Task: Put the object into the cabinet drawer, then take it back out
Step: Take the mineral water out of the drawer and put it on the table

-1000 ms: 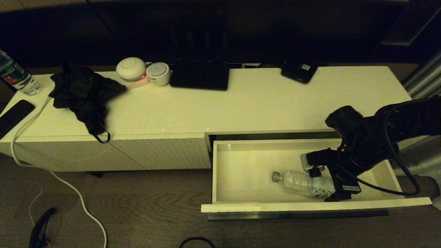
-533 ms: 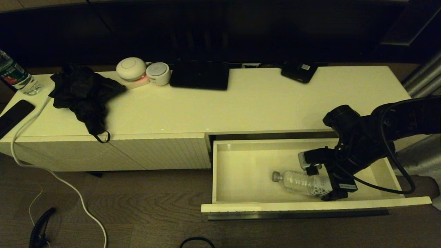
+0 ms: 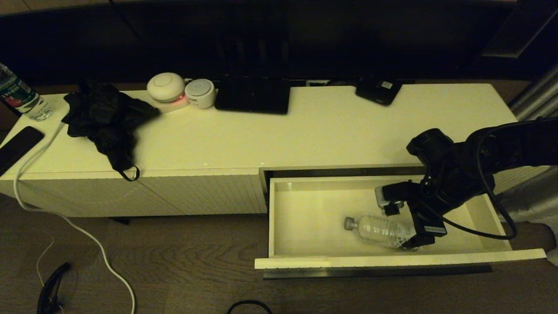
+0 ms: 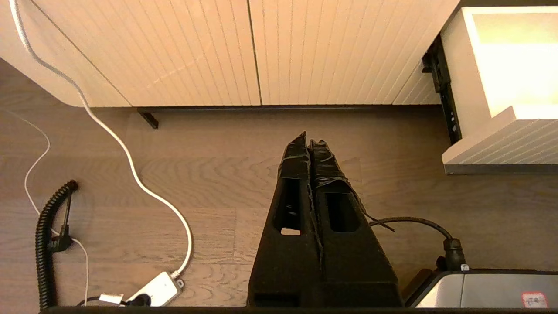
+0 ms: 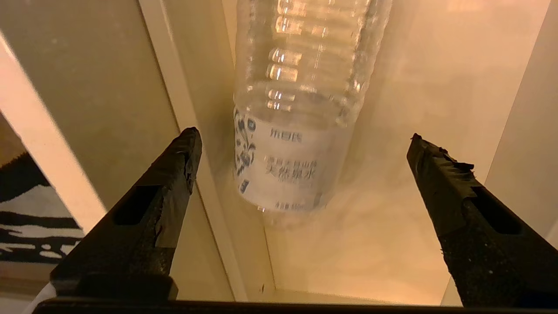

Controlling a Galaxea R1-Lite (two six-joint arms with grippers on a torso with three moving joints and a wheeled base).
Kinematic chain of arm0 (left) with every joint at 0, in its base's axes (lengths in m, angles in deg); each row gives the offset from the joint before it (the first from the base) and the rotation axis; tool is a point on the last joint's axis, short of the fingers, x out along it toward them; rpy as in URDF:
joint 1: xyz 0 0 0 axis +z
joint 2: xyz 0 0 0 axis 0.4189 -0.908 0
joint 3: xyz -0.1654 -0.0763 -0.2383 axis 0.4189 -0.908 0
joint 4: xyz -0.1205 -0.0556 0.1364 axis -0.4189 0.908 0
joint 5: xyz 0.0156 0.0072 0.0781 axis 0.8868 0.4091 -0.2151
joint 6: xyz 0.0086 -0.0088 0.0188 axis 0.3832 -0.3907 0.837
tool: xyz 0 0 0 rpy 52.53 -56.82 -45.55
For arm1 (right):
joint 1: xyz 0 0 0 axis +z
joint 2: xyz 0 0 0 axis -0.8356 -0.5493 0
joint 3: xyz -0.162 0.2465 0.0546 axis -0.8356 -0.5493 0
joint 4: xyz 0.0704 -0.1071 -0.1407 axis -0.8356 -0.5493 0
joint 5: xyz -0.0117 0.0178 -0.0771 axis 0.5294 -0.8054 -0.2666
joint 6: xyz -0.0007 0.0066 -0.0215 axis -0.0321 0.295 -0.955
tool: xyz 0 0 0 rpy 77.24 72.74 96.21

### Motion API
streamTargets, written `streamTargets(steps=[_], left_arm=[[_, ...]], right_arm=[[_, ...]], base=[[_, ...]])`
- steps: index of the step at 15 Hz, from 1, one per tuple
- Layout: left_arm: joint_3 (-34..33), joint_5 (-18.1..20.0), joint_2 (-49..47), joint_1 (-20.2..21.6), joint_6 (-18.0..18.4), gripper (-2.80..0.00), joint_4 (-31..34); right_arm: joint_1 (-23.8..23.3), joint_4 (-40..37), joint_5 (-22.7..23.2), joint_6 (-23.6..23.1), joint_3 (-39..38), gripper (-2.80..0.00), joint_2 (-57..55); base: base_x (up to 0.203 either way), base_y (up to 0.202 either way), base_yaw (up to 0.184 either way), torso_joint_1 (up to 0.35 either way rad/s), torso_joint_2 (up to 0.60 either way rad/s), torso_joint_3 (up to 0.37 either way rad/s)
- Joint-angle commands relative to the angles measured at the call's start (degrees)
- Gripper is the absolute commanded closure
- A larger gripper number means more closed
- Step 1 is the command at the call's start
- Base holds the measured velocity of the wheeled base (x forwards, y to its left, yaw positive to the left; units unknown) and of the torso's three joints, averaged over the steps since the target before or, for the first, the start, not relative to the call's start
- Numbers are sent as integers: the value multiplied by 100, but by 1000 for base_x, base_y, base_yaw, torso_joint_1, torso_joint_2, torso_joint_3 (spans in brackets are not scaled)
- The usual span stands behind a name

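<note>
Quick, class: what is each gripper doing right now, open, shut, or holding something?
Left gripper: shut, holding nothing, parked above the floor.
Right gripper: open, holding nothing, over the water bottle lying in the drawer.

The clear water bottle (image 5: 301,109) is lying on the pale floor of the drawer (image 5: 409,244), its white label facing the camera. The right end effector (image 5: 301,148) is hanging above it, its two black fingers (image 5: 174,165) spreading wide apart, neither touching the bottle. One finger is overlapping the drawer's wall.
</note>
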Motion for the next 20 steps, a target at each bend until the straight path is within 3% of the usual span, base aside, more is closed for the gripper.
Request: streamTargets(steps=[1,20], left_arm=[[-5,-3,9,0,-3,0,-2],[0,-3,9,0,-3,0,-2]], right_arm=[[4,-22,26,-41,63,-280,-107],[4,-22,97,-14,194,-280,-472]], base=[[0,0,0,0,0,0],[0,0,0,0,0,0]])
